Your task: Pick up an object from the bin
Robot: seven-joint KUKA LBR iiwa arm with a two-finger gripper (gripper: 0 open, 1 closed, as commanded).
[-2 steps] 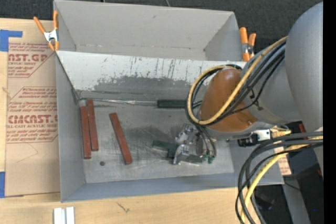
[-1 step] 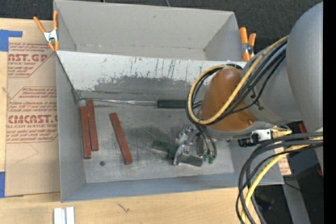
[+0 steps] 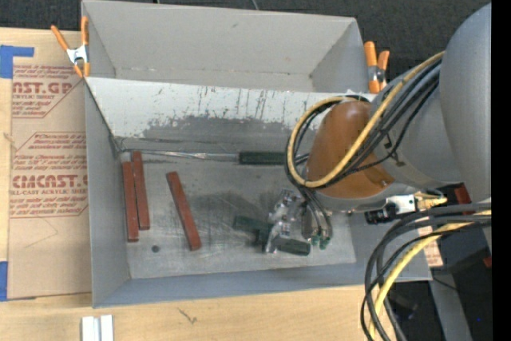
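Where dark green pieces (image 3: 294, 249) lie, tool (image 3: 289, 227) low

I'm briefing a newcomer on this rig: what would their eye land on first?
The arm's orange wrist cover with looping cables dominates the right side, its gripper low over small dark green pieces at the front right of the bin. Next come three reddish-brown sticks on the left and a thin rod with a dark handle along the back.

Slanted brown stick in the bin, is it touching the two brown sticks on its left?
Apart. Camera view shows bare bin floor between the slanted stick and the two sticks all along.
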